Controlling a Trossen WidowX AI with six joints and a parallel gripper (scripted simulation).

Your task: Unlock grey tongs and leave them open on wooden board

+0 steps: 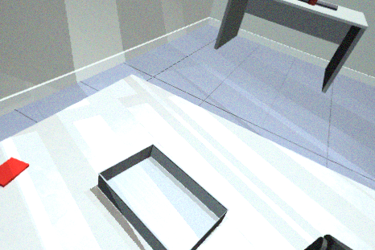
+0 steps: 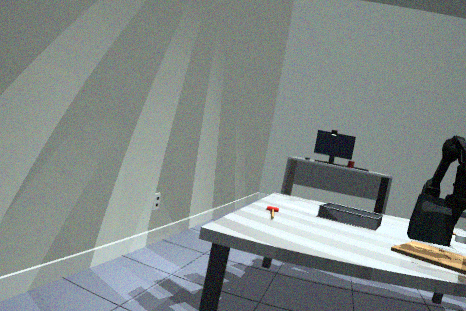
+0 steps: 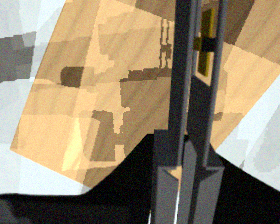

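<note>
In the wrist view my gripper [image 3: 167, 141] is shut on the grey tongs [image 3: 182, 75]. The tongs' two arms run close together and nearly parallel away from the fingers. A yellow lock piece [image 3: 207, 40] sits between the arms near their far end. The tongs hang over the wooden board [image 3: 91, 100] [image 2: 435, 253], which lies on the white table at the right, in front of the arm's base [image 2: 435, 211]. The grey roasting tin [image 1: 121, 202] [image 2: 350, 215] stands empty on the table, apart from the board. The top and exterior views do not show the tongs or my fingers.
A small red object [image 1: 11, 170] [image 2: 272, 210] lies on the table left of the tin. A grey desk [image 1: 290, 5] [image 2: 335, 176] with a monitor stands on the floor beyond the table. A bit of the arm [image 1: 327, 243] shows at the lower right.
</note>
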